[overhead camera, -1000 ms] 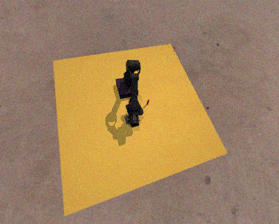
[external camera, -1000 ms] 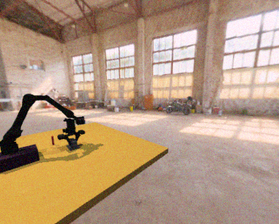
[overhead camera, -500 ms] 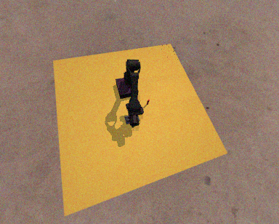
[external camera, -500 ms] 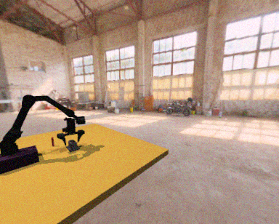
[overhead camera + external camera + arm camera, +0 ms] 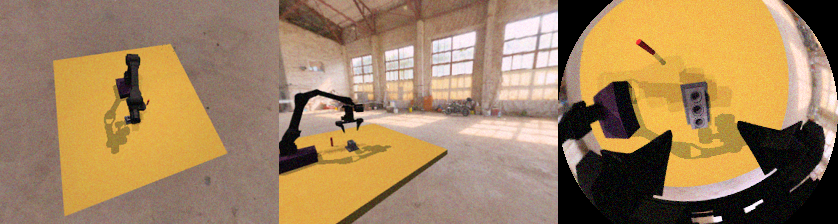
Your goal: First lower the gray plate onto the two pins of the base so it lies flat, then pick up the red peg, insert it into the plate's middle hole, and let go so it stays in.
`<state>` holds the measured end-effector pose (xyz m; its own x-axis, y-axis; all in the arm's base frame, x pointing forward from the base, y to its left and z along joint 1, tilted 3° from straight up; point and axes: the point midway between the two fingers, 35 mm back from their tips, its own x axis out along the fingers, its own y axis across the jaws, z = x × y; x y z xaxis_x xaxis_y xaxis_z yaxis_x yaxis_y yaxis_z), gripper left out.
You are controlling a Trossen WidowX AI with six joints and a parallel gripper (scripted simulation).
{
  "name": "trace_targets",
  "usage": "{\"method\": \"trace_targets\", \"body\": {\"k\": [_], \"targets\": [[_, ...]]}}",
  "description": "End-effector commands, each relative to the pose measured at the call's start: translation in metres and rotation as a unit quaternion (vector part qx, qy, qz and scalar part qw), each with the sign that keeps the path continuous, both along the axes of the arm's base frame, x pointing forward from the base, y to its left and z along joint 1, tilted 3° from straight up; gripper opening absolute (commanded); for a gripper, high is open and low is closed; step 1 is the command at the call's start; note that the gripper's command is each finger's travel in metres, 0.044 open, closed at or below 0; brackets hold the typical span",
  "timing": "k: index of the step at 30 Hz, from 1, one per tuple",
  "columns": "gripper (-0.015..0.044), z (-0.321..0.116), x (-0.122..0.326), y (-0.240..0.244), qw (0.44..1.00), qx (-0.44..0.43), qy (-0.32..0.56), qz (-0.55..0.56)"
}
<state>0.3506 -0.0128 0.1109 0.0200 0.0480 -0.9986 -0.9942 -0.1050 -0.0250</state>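
a big brick hall with tall sunlit windows lies behind a yellow table top (image 5: 370, 171), which sits on a mottled gray floor (image 5: 236, 73) in the top view. the black arm (image 5: 133, 81) reaches from its dark purple mount (image 5: 297, 158) out over the middle of the yellow surface.

the gripper (image 5: 349, 125) hangs in the air with its two fingers spread wide and nothing between them. in the wrist view the two dark fingers frame the lower edge, well apart from each other, with bare yellow between the tips.

the gray plate (image 5: 696, 103) lies below the gripper, apart from it. from the wrist view it shows as a small gray rectangle with dark holes in a row along its length, lying flat. in the exterior view the gray plate (image 5: 352, 145) sits on top of a small dark block, the base, directly under the open fingers. the pins themselves are too small to make out.

the red peg (image 5: 331, 141) stands upright on the yellow surface near the plate, on the side toward the arm's mount, not touching it. in the wrist view the red peg (image 5: 647, 47) shows near the upper left, well apart from the plate. in the top view only a small red mark (image 5: 149, 101) shows just beside the arm's forearm.
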Motion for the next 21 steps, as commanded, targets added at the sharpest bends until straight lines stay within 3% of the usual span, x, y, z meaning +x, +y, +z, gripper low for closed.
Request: {"method": "trace_targets", "body": {"k": [1, 8, 15, 21], "targets": [[0.044, 0.004, -0.005, 0.015, 0.997, 0.003, 0.005, -0.077], [0.044, 0.007, -0.024, 0.059, 0.939, 0.009, 0.019, -0.344], [0.044, 0.009, -0.05, 0.097, 0.81, 0.014, 0.032, -0.585], [0.044, 0.01, -0.067, 0.116, 0.735, 0.016, 0.038, -0.677]]}}
